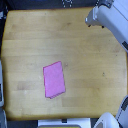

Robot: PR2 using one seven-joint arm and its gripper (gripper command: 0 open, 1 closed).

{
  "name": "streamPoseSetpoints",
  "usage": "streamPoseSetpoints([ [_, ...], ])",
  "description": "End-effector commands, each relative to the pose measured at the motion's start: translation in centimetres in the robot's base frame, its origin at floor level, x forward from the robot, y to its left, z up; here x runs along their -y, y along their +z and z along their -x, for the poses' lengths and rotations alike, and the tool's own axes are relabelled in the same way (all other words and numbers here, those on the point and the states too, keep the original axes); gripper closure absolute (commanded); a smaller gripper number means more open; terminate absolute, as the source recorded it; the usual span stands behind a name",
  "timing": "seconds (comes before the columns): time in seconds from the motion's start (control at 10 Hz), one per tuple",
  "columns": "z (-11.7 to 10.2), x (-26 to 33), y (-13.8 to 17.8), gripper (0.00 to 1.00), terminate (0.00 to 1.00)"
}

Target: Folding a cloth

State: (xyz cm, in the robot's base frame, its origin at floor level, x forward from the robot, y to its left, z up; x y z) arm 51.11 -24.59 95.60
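The pink-magenta cloth [54, 79] lies flat on the wooden tabletop [90, 60], a little toward the exterior view's left and near the front. It is four-sided and slightly tilted. A grey-white arm [107, 20] enters at the upper right of the exterior view, well away from the cloth. Its gripper fingers do not show in this view; only the arm's housing near the table's back right corner shows. Nothing touches the cloth.
White rounded robot parts [107, 121] sit at the bottom right below the table's front edge. A pale object [62, 123] shows at the bottom middle. Dark floor borders the table on the left and top.
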Motion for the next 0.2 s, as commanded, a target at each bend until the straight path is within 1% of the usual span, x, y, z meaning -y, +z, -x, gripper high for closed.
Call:
streamPoseSetpoints([
  [0.0, 1.33, 6.1, -0.88, 0.0, 0.0],
  [0.1, 1.48, 6.74, -0.92, 0.0, 1.0],
])
